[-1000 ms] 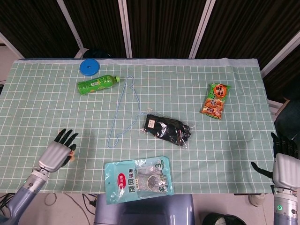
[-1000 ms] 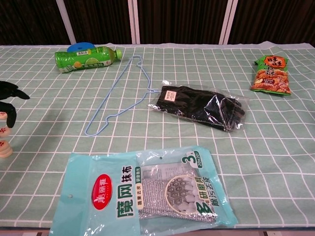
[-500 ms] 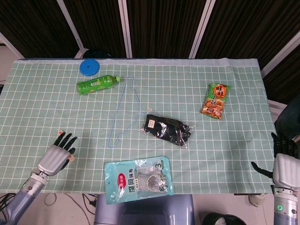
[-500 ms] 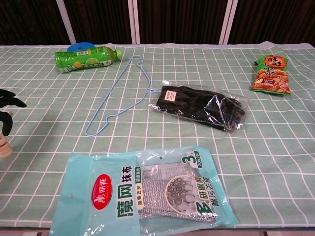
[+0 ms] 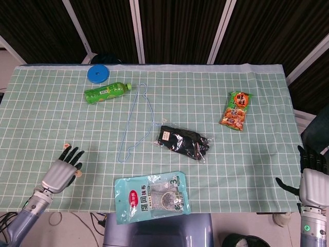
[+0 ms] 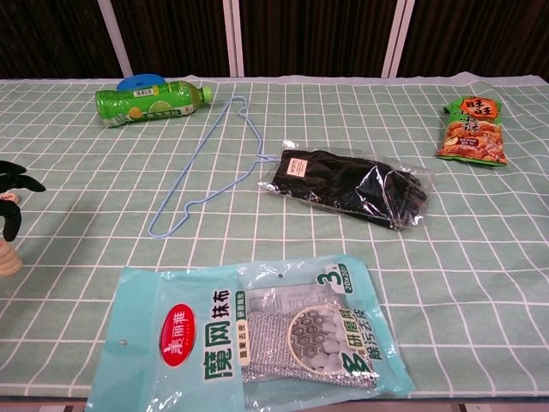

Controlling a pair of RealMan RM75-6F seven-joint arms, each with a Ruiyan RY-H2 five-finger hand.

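Head view, green checked tablecloth (image 5: 205, 103), dark slatted wall panels (image 5: 180, 31) behind

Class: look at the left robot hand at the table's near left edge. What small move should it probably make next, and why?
Probably close the fingers: the left robot hand lies open over small pale pieces on the green checked cloth, not visibly gripping any.

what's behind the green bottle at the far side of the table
A round blue lid lies just behind the green bottle. In the chest view the bottle covers its near part, so whether they touch cannot be seen.
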